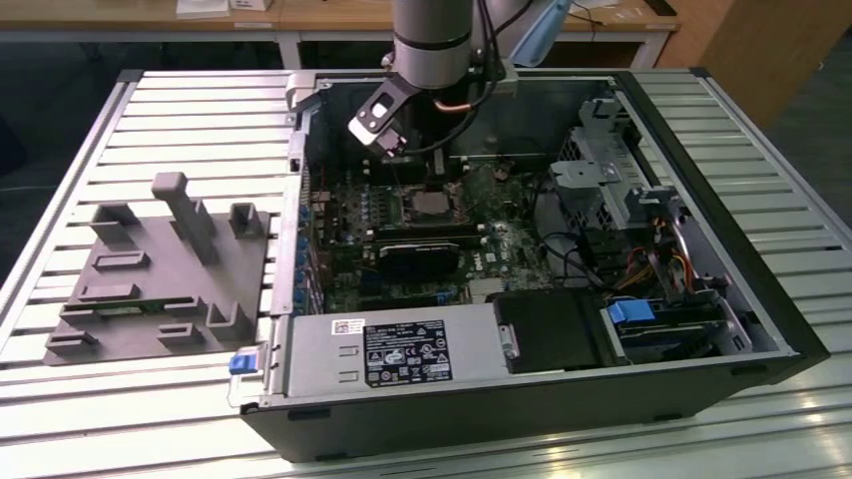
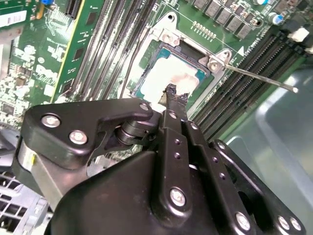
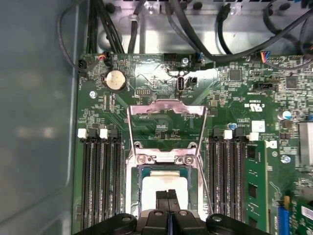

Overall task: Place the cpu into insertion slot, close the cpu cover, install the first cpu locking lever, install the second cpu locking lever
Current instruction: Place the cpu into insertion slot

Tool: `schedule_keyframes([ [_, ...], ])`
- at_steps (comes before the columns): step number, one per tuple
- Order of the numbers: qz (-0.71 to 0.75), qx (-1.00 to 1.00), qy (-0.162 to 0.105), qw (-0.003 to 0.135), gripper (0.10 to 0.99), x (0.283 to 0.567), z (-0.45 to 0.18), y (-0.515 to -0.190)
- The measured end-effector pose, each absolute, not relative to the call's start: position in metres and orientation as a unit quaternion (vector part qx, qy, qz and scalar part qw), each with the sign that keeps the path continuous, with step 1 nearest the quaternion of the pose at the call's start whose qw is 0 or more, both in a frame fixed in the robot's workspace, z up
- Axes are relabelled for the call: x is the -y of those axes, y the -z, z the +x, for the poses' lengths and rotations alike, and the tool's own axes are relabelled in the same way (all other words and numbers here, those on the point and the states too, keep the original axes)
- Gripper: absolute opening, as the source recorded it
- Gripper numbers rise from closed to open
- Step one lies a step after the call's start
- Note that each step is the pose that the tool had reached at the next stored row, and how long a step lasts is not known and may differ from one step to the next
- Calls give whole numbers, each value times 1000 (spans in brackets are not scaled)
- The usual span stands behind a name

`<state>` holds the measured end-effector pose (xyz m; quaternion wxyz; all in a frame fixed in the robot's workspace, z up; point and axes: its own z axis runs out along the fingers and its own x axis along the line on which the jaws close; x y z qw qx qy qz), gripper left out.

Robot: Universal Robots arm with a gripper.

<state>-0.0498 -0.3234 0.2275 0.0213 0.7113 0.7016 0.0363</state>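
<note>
Directly over flat square cpu: black gripper, tips together.

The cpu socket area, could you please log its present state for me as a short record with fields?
cpu: lies in the insertion slot, silver top up
cpu cover: swung open, clear of the cpu
locking lever: unlatched, sticking out free
hand: fingertips shut together, directly over the cpu; contact cannot be told
</note>
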Motion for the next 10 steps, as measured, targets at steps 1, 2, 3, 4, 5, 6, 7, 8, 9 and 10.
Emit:
schedule_keyframes([
  [1, 711, -702, -36, 21, 102, 323, -50, -230],
  [2, 711, -702, -36, 21, 102, 323, -50, -232],
  [3, 711, -702, -36, 21, 102, 323, -50, -235],
  [4, 711, -702, -36, 21, 102, 323, -50, -237],
  [5, 711, -702, -36, 21, 102, 323, -50, -239],
  [6, 711, -702, -36, 21, 102, 323, -50, -240],
  [7, 711, -702, -36, 21, 102, 323, -50, -242],
  [8, 711, -702, -36, 21, 102, 323, -50, -242],
  [9, 711, -702, -36, 21, 102, 323, -50, -242],
  [10, 711, -702, -37, 21, 102, 323, -50, -242],
])
